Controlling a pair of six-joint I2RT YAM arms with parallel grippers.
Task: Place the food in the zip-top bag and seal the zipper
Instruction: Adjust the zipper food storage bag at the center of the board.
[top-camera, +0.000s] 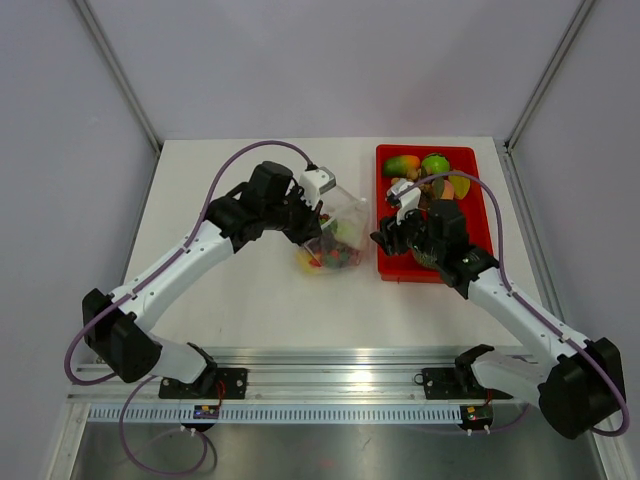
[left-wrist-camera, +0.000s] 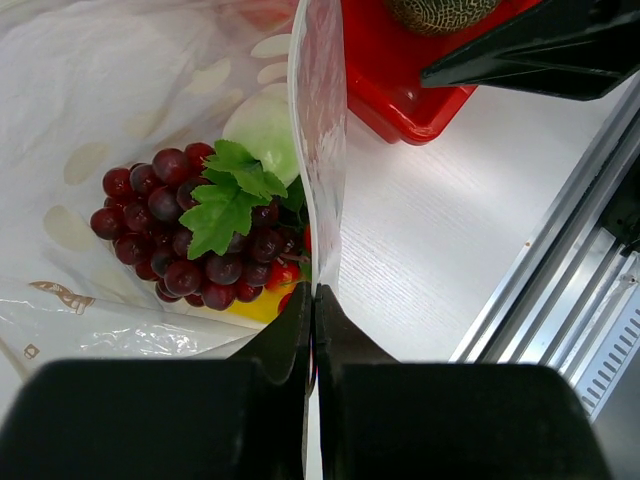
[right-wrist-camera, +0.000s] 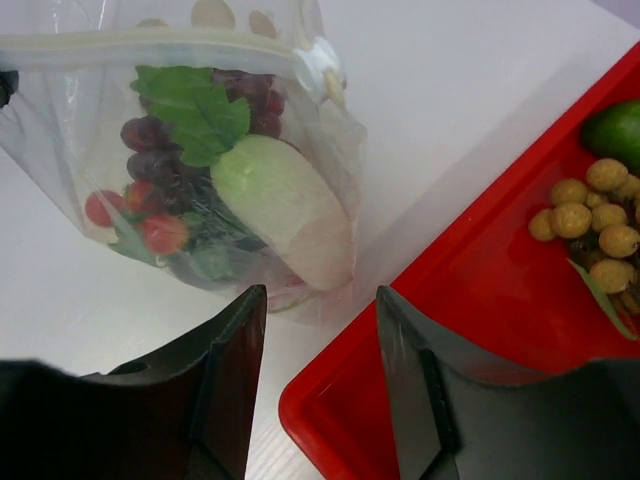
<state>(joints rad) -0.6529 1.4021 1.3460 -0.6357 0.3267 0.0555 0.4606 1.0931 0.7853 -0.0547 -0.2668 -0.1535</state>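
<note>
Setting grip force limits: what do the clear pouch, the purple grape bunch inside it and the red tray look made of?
Clear crinkly pouch: thin flexible plastic film, glossy; it wrinkles and glares, whitish strip along the mouth.
Purple grape bunch: probably moulded plastic, shiny highlights; its leaf looks matte, maybe fabric.
Red rectangular tray: rigid moulded plastic, smooth semi-gloss, rounded rim.

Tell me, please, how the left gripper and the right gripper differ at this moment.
The left gripper is shut, pinching the clear edge of the zip-top bag; the right gripper stands open and holds nothing. The left gripper sits over the white table beside the bagged food; the right gripper hangs at the edge of the red tray, facing the bag. Both have black fingers.
</note>
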